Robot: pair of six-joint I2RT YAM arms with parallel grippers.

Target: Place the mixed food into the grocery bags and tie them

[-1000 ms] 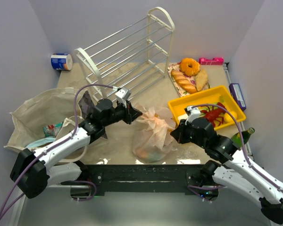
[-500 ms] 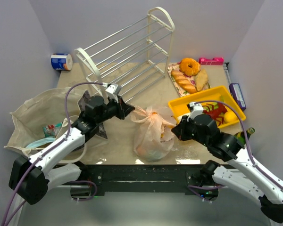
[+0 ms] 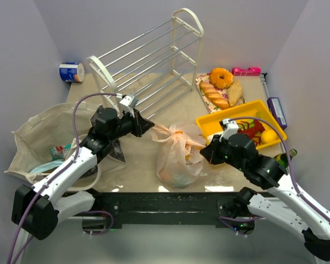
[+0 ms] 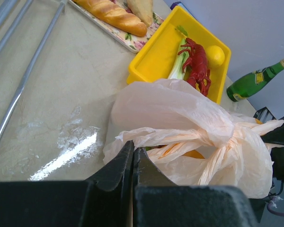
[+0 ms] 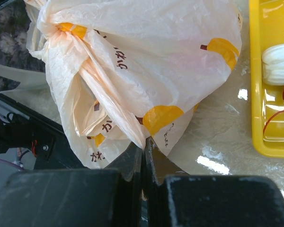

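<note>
Between the two grippers, pink bag (image 3: 179, 157): sits upright, neck bunched into a knot-like twist at the top, two handle strands pulled out sideways, one to each arm.
Bag contents: orange and green shapes show through the film near its base; can't tell which items.
Left gripper (image 3: 148, 125): just left of the pink bag's top, jaws closed tight, pinching the left handle strand; strand runs taut to the knot.
Right gripper (image 3: 204, 153): against the pink bag's right side, jaws closed, a fold of bag film clamped between the tips.
Cloth tote (image 3: 38, 132): well left of the pink bag, slumped open, snack packets (image 3: 60, 149) inside.
Yellow tray (image 3: 206, 125): just right of the pink bag, holds red lobster (image 3: 250, 129) and a yellow fruit (image 3: 268, 136).
Wire rack (image 3: 148, 66): standing upright behind the pink bag.
Bread and donut (image 3: 220, 88): behind-right of the pink bag, beyond the tray.
Green bottle (image 3: 280, 159): far right of the pink bag, partly hidden by the right arm.
</note>
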